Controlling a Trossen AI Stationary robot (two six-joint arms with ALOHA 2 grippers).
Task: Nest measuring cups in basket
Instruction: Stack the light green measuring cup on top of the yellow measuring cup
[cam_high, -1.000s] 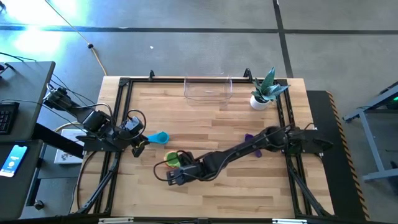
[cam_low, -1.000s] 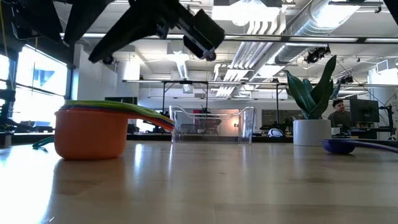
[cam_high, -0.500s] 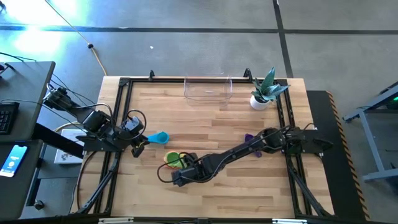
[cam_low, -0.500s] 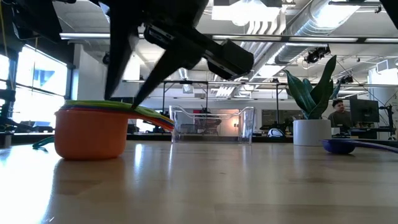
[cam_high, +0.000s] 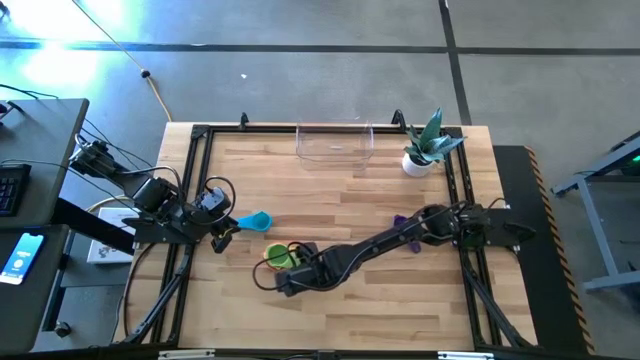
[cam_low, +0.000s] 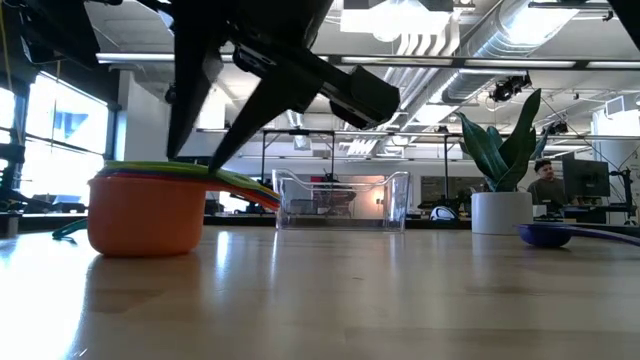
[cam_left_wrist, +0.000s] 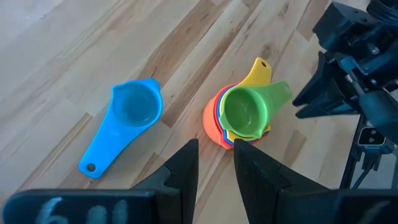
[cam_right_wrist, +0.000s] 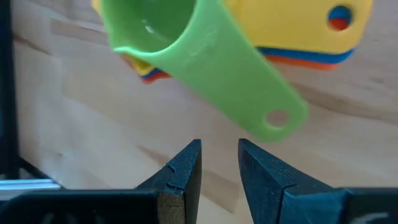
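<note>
Several cups nested, none in basket yet.
Stack (cam_high: 279, 256), green cup (cam_left_wrist: 244, 111) topmost, sat mid-table; blue cup (cam_high: 255, 220) and purple cup (cam_high: 400, 221) loose; basket (cam_high: 334, 143) far off. Right gripper (cam_right_wrist: 219, 163) by stack, left gripper (cam_left_wrist: 214, 168) parked: both narrowly open, empty.

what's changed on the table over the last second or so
The right gripper came down from above the table to just beside the nested stack of cups, its narrowly parted fingers holding nothing. The stack, the blue cup, the basket, the purple cup and the left gripper stayed put.
</note>
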